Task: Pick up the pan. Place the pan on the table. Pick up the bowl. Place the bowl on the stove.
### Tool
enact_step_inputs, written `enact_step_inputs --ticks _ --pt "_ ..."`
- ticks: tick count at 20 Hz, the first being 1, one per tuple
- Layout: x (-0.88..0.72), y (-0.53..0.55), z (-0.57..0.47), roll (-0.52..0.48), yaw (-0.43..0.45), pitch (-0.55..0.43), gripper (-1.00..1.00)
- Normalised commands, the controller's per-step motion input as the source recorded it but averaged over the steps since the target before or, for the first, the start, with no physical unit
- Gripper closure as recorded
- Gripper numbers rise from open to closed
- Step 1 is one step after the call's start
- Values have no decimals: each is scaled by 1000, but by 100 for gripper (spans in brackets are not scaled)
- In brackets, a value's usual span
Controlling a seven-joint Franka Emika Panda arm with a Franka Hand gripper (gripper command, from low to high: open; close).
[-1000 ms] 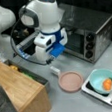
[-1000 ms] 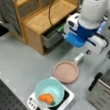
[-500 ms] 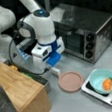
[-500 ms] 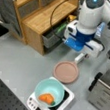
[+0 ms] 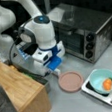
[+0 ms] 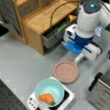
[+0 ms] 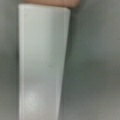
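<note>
The dusty-pink pan [image 5: 70, 81] [image 6: 66, 71] lies flat on the grey table [image 5: 73, 102] [image 6: 19, 60]. Its short white handle [image 5: 56, 71] [image 6: 79, 58] [image 7: 42, 65] points toward the arm. In both front views the gripper [image 5: 53, 68] [image 6: 82, 55] hangs low right over that handle. The handle fills the wrist view, with the pan's pink rim [image 7: 50, 2] at the top. The teal bowl [image 5: 102, 81] [image 6: 49, 91], with an orange item inside, sits on the white stove [image 5: 98, 93] [image 6: 64, 102].
A steel toaster oven [image 5: 87, 31] [image 6: 102, 91] stands behind the pan. A light wooden counter [image 5: 20, 93] [image 6: 45, 16] with a dark bin sits beside the arm. A black cable [image 6: 53, 22] loops over the counter.
The arm has come down closer to the pan's handle. Pan, bowl and stove have not moved.
</note>
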Motion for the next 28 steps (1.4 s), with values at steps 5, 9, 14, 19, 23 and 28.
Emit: enact_step_inputs --ticks 5,9,14,19,23,28 --pt "-35 -67 -222 -32 18 -149 -100" --pt "-91 31 -197 -56 36 -132 -100" --pt "-122 125 -215 -71 19 -126 -100" --pt "-75 84 -204 -83 46 -159 -100" --pt "-75 32 -162 -81 71 -175 -100" --pt "-77 -21 -166 -44 88 -148 -100"
